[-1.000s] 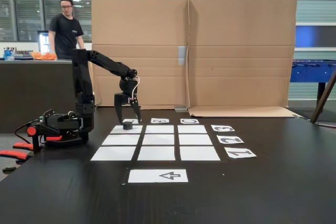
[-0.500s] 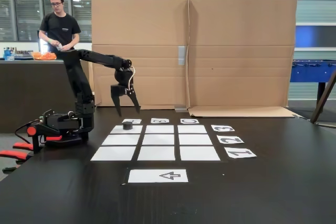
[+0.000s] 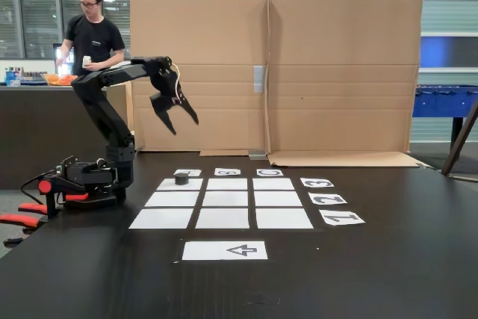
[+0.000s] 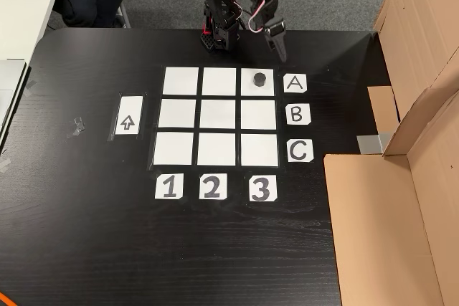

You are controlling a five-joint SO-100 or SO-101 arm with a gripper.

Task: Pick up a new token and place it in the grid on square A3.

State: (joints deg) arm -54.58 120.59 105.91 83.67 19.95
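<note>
Since a second ago the gripper (image 3: 183, 122) has lifted from just above the token (image 3: 181, 178) to high over the table (image 3: 388, 259), jaws spread, holding nothing; the person (image 3: 92, 35) behind has shifted too. Token unmoved: one small squat dark puck, sitting on square A3 (image 4: 258, 89), the grid (image 4: 219, 116) corner by the A and 3 labels. Counts: one token, nine white cells, six labels, one arrow strip (image 4: 129, 115), one arm.
</note>
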